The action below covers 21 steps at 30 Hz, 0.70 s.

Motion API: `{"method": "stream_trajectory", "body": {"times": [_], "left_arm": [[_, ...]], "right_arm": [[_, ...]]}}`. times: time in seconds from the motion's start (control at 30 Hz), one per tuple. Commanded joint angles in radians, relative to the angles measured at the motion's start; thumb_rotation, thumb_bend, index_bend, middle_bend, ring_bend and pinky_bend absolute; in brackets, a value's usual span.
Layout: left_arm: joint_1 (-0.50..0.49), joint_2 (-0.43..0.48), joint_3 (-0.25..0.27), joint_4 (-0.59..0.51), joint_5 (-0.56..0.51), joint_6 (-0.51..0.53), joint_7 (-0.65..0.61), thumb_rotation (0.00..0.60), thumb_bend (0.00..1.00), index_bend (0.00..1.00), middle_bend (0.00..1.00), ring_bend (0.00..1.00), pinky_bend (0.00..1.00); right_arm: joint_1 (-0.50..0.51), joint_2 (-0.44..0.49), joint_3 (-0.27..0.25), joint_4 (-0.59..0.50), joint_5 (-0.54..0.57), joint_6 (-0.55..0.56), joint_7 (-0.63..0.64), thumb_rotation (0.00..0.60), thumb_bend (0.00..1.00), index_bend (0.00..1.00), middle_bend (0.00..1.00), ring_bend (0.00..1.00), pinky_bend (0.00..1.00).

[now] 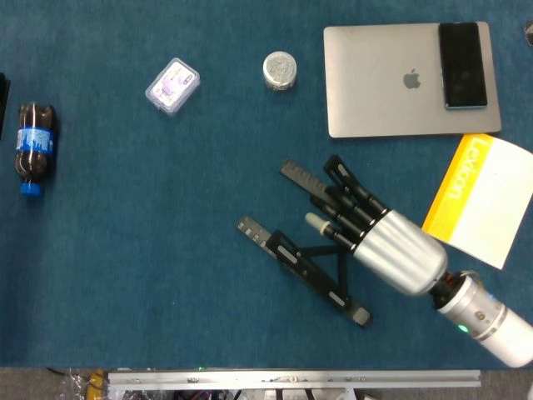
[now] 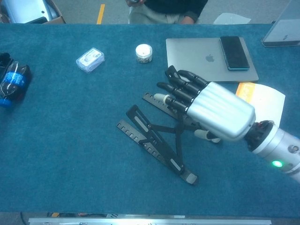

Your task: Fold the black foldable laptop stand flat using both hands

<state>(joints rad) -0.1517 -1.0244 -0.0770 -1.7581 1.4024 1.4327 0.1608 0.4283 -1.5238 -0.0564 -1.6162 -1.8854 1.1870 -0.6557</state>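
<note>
The black foldable laptop stand (image 1: 312, 250) is lying unfolded, its legs crossing in an X, near the middle of the blue counter (image 1: 150, 250). The right hand (image 1: 379, 237) is moving palm-down over the stand's right rail, its dark fingers (image 2: 180, 86) spread along it; whether they are actually touching or grasping the rail cannot be told. The left hand is showing in neither view. Beyond it a silver Apple-logo laptop (image 1: 391, 83) is carrying a black phone (image 1: 462, 62). A yellow-and-white booklet (image 1: 483, 200) is showing the partly readable word "Lexicon". A cola bottle (image 1: 33, 146) is lying at far left.
</note>
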Motion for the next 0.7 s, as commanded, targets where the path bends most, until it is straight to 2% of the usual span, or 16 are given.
{"method": "stream_trajectory", "body": {"times": [0.03, 0.27, 0.7], "left_arm": [[-0.001, -0.002, 0.0, 0.006, -0.003, -0.004, -0.003, 0.6, 0.25, 0.0, 0.0, 0.0, 0.0], [-0.003, -0.007, -0.001, 0.019, -0.009, -0.013, -0.011, 0.6, 0.25, 0.0, 0.0, 0.0, 0.0], [-0.003, -0.009, -0.002, 0.042, -0.011, -0.018, -0.034, 0.6, 0.25, 0.0, 0.0, 0.0, 0.0]], "right_arm": [[0.003, -0.025, -0.004, 0.032, -0.01, 0.003, 0.002, 0.6, 0.0, 0.0, 0.0, 0.0, 0.0], [0.015, -0.08, -0.002, 0.112, -0.021, 0.0, 0.008, 0.6, 0.0, 0.0, 0.0, 0.0, 0.0], [0.078, -0.209, 0.049, 0.247, -0.004, -0.039, 0.022, 0.6, 0.0, 0.0, 0.0, 0.0, 0.0]]}}
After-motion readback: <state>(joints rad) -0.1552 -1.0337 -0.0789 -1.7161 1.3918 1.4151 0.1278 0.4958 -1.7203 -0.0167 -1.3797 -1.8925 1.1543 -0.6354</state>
